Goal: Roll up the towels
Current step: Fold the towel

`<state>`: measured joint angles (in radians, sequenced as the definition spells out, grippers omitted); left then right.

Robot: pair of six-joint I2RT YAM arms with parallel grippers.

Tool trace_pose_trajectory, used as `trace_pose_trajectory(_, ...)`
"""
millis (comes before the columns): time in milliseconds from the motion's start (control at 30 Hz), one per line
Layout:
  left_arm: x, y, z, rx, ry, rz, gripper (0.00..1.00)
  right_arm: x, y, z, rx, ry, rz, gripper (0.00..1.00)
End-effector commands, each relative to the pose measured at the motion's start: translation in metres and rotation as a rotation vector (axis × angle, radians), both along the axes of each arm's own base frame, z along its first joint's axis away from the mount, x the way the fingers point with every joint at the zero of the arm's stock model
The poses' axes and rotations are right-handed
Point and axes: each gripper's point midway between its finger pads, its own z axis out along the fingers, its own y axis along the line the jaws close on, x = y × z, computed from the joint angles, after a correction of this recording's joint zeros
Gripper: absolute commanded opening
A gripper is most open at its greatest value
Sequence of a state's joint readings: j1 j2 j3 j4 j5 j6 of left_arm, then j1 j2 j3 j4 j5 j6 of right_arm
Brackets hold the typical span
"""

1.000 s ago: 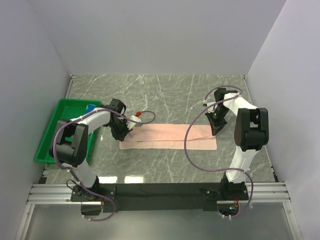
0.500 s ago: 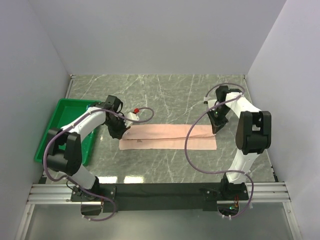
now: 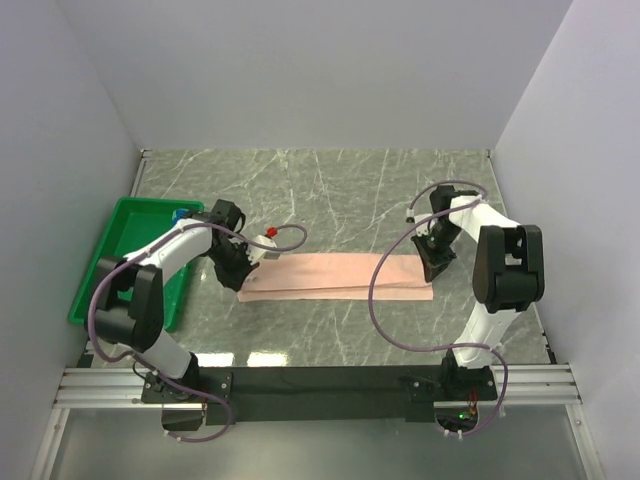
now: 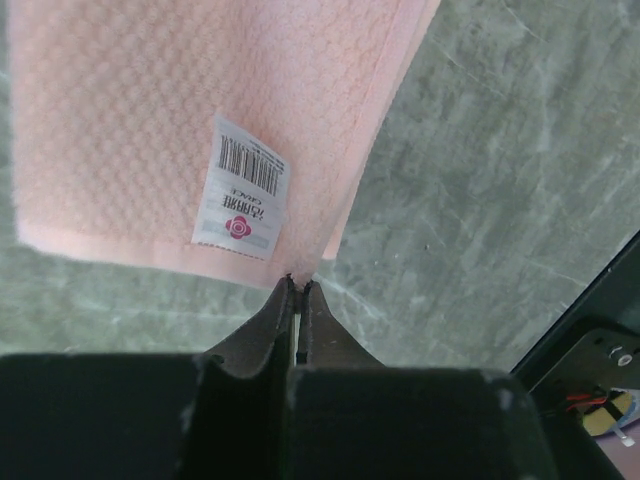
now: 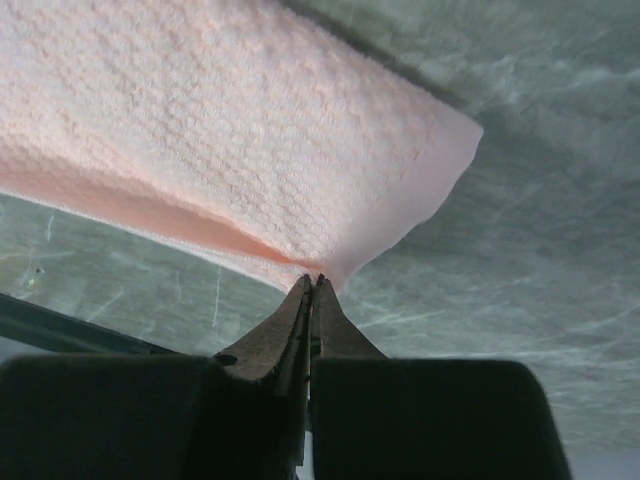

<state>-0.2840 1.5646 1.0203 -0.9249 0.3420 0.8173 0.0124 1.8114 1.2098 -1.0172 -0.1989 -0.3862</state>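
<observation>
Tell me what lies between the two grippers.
The pink towel spans the whole stretch, folded lengthwise. The left gripper pinches one end and the right gripper the other. The top view shows it.

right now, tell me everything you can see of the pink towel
The pink towel is pale salmon, with a waffle-like weave, folded lengthwise into a long strip lying across the marble table. A white tag with a barcode and pink flower mark sits near its left end. The left jaws are shut on that end's edge, the right jaws on the opposite corner.
</observation>
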Motion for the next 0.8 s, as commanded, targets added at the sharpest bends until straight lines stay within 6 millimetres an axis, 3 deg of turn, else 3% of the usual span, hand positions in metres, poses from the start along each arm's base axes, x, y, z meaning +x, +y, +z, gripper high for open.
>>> trace_pose_trajectory(0,-0.002,-0.004,-0.015,0.006,0.041,0.032,0.01,0.011,-0.004,-0.009,-0.016,-0.028,-0.01,0.0)
trace_pose_trajectory(233,-0.008,-0.002,-0.044,0.064,0.092,0.06,0.01,0.01,-0.006,-0.02,-0.024,-0.007,-0.013,0.0)
trace_pose_trajectory(367,-0.009,0.001,-0.048,0.078,0.089,0.061,0.01,0.011,-0.006,-0.02,-0.029,-0.007,-0.012,0.0)
trace_pose_trajectory(600,0.006,-0.002,-0.016,0.042,0.033,0.066,0.0,0.023,-0.013,0.01,-0.021,-0.076,-0.027,0.0)
trace_pose_trajectory(767,0.002,0.003,0.006,0.035,0.015,0.052,0.01,0.021,-0.011,0.028,-0.009,-0.092,-0.015,0.0)
